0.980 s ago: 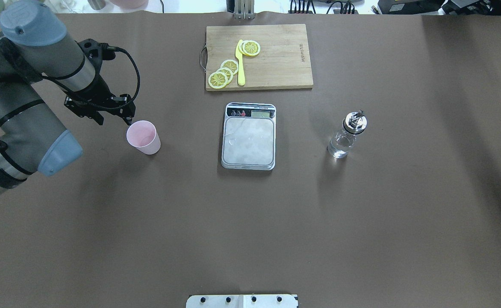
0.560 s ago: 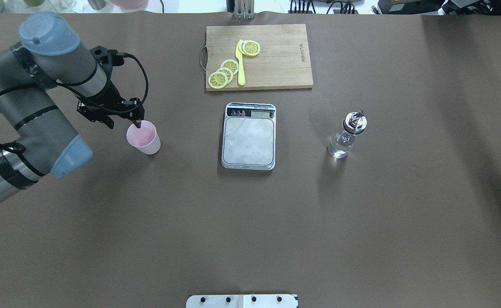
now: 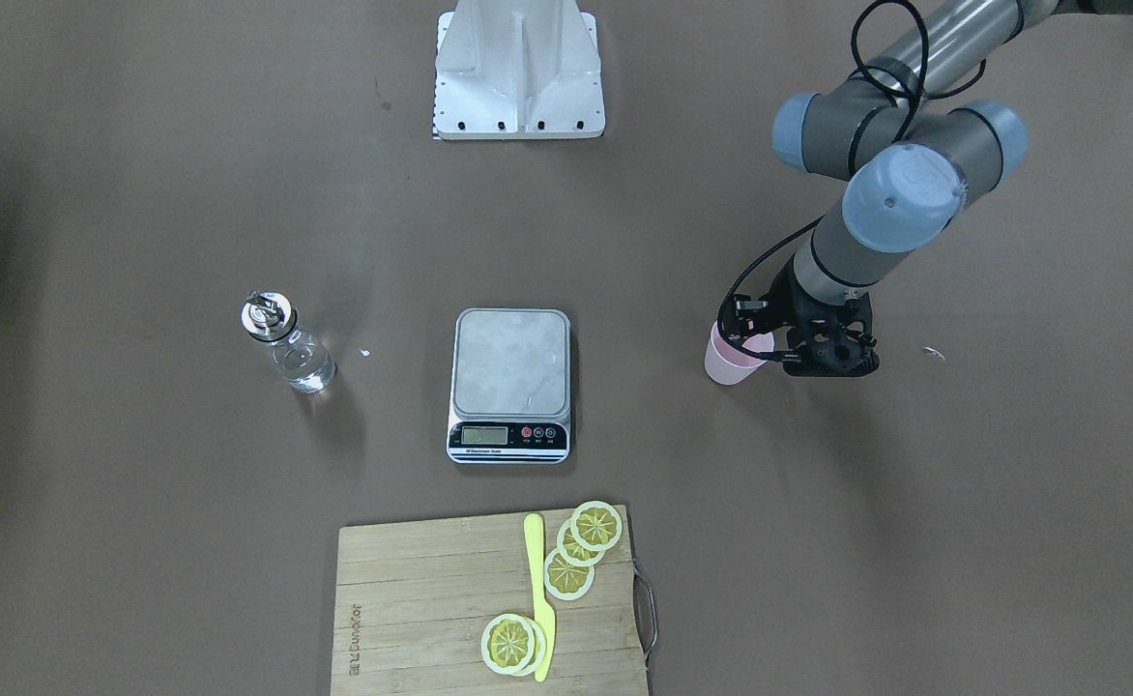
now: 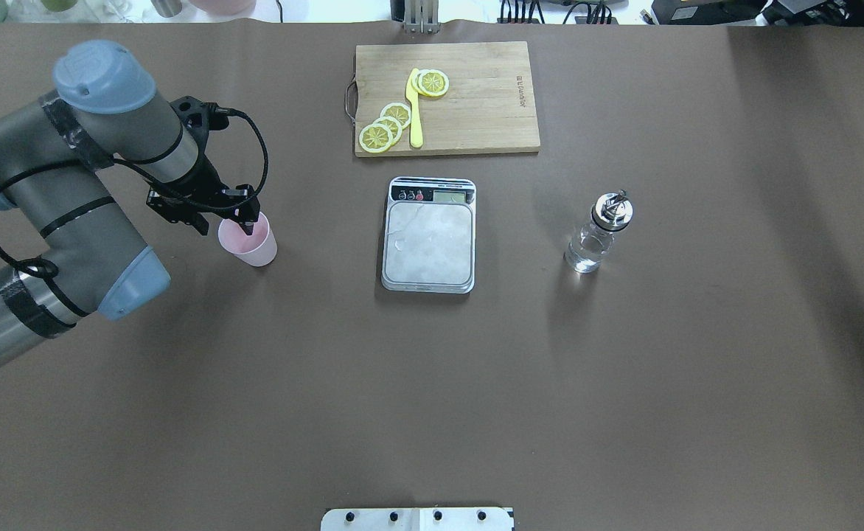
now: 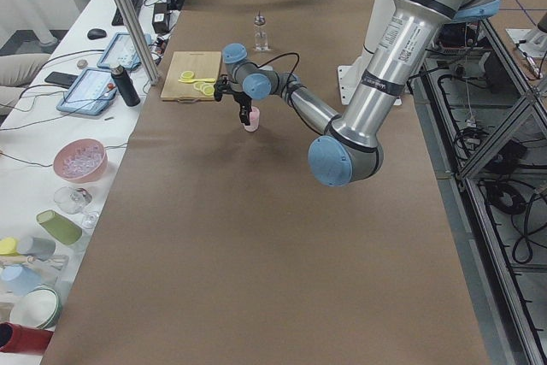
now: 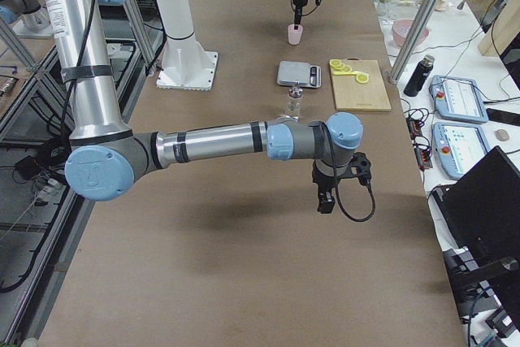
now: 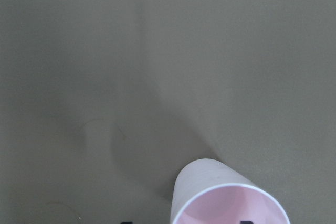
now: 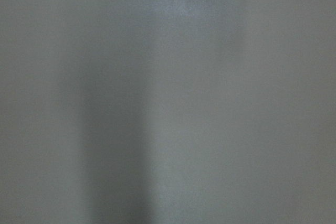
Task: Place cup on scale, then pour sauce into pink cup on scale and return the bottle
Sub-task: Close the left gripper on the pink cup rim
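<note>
Matte brown table (image 4: 432,383) carries a flat, rectangular scale (image 4: 429,243) with a silver-grey platform. The left pincer (image 4: 224,223), spread, straddles the rim of a smooth, tapered pink plastic cup (image 4: 255,247) standing on the table at the scale's left. A clear glass bottle (image 4: 596,236) stands at its right. Whether the right pincer (image 6: 325,198) is spread cannot be told.

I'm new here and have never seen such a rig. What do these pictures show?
Two robot arms with two-finger grippers work at a table. Two pictures look down from above, two look along it from each end, and two come from wrist cameras. On the table: a pink cup, a kitchen scale, a glass bottle of clear liquid, and a cutting board with lemon slices and a yellow knife. Nothing is held: the left gripper is open, one finger inside the cup's rim, one outside. The right gripper hangs over the table; open or shut, I can't tell.
</note>
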`<state>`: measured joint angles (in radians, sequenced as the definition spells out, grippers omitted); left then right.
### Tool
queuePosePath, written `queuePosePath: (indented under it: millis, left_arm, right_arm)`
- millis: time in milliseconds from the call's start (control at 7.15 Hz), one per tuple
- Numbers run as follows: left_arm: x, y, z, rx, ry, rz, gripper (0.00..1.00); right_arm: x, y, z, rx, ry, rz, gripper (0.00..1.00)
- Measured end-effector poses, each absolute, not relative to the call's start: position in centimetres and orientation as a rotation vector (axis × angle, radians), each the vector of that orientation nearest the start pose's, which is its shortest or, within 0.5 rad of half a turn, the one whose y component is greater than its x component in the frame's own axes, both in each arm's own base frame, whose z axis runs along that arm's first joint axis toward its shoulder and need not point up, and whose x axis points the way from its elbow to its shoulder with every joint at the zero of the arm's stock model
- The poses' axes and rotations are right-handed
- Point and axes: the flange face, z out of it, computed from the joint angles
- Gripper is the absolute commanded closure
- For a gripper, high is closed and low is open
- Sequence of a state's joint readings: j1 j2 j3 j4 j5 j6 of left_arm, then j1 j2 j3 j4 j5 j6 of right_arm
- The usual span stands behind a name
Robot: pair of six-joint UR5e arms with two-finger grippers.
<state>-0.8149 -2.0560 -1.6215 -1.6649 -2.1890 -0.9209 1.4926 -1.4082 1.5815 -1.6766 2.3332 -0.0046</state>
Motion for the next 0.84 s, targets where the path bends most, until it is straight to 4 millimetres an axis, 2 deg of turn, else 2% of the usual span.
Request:
queuePosePath:
  millis: [140, 280, 840]
  left_arm:
    - [40.07, -53.42, 34.52, -0.036, 0.851, 0.043, 0.53]
    - [40.13, -53.39, 34.59, -0.036, 0.851, 0.046, 0.61]
    - [40.54, -53.15, 34.77, -0.041, 0.849, 0.05, 0.82]
  right_arm:
    - [2.06, -56.28, 57.94, 0.036, -0.764, -0.104, 0.0]
    - [2.06, -56.28, 57.94, 0.036, -0.764, -0.104, 0.0]
    - [2.06, -56.29, 57.48, 0.045, -0.764, -0.108, 0.0]
